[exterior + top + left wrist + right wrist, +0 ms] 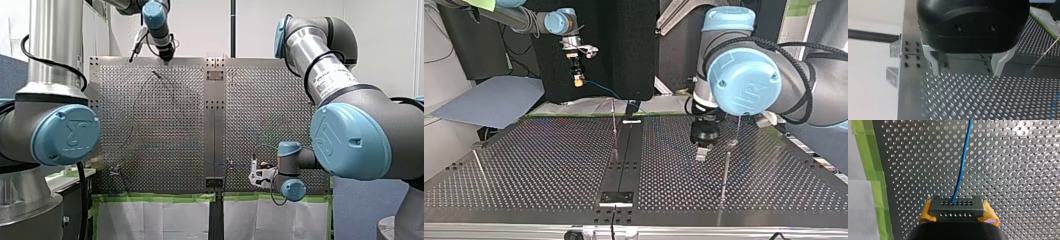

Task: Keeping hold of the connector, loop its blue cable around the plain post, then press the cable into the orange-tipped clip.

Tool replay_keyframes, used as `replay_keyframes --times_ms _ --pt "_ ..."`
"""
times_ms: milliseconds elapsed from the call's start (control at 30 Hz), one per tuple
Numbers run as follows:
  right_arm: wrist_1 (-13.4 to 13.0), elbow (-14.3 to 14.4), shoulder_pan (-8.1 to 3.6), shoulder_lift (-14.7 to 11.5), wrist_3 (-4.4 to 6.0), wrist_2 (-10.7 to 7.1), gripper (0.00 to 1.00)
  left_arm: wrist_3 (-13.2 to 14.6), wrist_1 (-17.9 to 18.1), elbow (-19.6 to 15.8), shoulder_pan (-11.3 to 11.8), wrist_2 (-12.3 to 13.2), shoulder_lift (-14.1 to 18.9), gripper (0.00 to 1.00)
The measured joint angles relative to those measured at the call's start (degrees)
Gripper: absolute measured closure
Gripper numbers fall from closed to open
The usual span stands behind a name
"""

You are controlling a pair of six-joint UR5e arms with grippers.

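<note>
Connector (956, 206), a small black block, was pinched between the yellow pads (989, 216) of my right gripper (957, 213), raised above the perforated tabletop (1010, 170) near its green-taped edge (873, 182). The blue cable (961, 165) ran from its face straight ahead over the holes, and in the top view it slanted down toward a thin upright post (614, 127) at the tabletop's middle. My left gripper (966, 73) hovered high over the tabletop, well apart from the connector, its two metal fingers (934, 62) spread with nothing between them.
</note>
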Motion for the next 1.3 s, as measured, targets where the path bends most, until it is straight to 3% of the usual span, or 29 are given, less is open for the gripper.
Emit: replay_keyframes --times_ms 267,433,600,800,967,1300 --pt "0.16 0.01 0.00 0.00 0.38 0.00 1.00 4.76 4.78 4.67 -4.77 -4.36 -4.73 0.00" --pt "0.18 0.02 0.00 0.00 0.45 0.00 1.00 6.11 7.61 7.52 -6.78 -7.19 -7.59 0.00" --pt "0.14 0.04 0.00 0.00 0.47 0.00 1.00 6.66 10.68 9.51 -6.06 -10.24 -10.64 0.00" --pt "-0.03 0.02 0.01 0.01 0.54 0.00 1.00 8.28 14.16 9.20 -3.44 -13.71 -14.10 0.00" --pt "-0.07 -0.01 0.00 0.01 0.59 -0.05 1.00 9.59 17.07 8.70 -2.54 -16.46 -17.04 0.00" --pt "-0.08 0.02 0.01 0.02 0.60 -0.13 1.00 10.02 21.62 7.25 -2.00 -17.08 -20.96 0.00"
